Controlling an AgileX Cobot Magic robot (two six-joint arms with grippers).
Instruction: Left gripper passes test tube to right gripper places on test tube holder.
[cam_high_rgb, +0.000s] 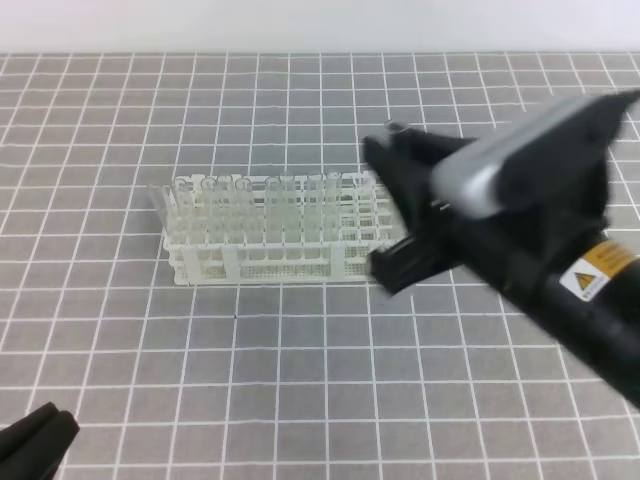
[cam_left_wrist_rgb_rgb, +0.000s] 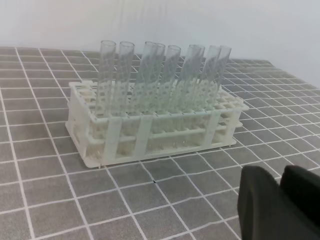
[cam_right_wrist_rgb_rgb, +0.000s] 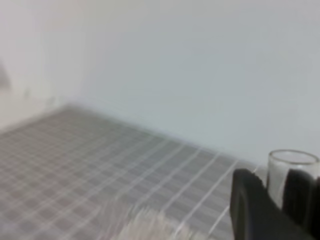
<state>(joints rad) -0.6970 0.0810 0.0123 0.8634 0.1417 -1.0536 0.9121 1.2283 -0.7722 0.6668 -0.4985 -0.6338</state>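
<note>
While clamped between two black fingers (cam_right_wrist_rgb_rgb: 250, 210) in the right wrist view, stands upright a clear test tube (cam_right_wrist_rgb_rgb: 290, 172), open rim uppermost, lower part hidden behind the pads; closes on that tube the right gripper (cam_high_rgb: 392, 205), seen in the high view as a black claw reaching in from the right with a silver-grey plate on top, an orange-yellow band and a small white label further back along the arm; hangs above the right end of the test tube holder (cam_high_rgb: 270, 262), covering the rack's far right columns, with the tube's rim just showing at the claw's upper edge; cannot tell from that view whether the tube's foot has entered a hole.

Shows only as a dark blurred claw tip in the bottom left corner of the high view, the left gripper (cam_high_rgb: 35, 438), well apart from the rack; appears in the left wrist view as two black fingers (cam_left_wrist_rgb_rgb: 265, 207) with a narrow gap and nothing between them.

Stands on the grey gridded mat (cam_left_wrist_rgb_rgb: 45, 200) the white rack, with a row of other clear tubes (cam_left_wrist_rgb_rgb: 150, 75) leaning slightly in its holes.
</note>
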